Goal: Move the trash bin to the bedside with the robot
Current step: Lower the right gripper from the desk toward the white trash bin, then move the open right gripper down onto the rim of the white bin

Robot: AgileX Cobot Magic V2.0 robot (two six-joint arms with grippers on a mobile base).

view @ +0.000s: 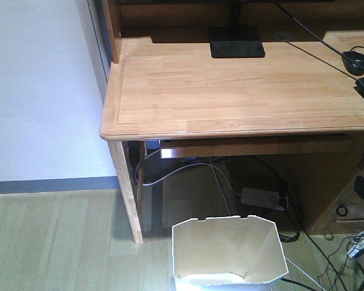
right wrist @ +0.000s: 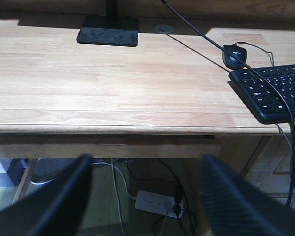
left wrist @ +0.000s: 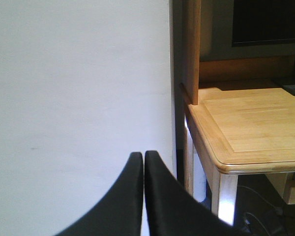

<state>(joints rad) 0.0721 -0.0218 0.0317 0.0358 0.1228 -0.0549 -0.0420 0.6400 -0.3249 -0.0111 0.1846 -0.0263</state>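
The trash bin (view: 225,247) stands upright on the wooden floor (view: 54,242) at the bottom of the front view, just in front of the table (view: 218,91) and a little right of its front left leg; its mouth is open and its cream inside shows; nothing is touching it. In the left wrist view the left claw (left wrist: 143,156) is clenched, its two black fingers pressed together with nothing between them, facing a white wall (left wrist: 78,88) with the table corner to its right. The right claw (right wrist: 146,160) is released, its fingers spread wide and empty, level with the table's front edge; on the table lie a black keyboard (right wrist: 273,91), a mouse (right wrist: 234,55) and a monitor stand (right wrist: 108,34); under it sits a white power strip (right wrist: 157,201) among cables.
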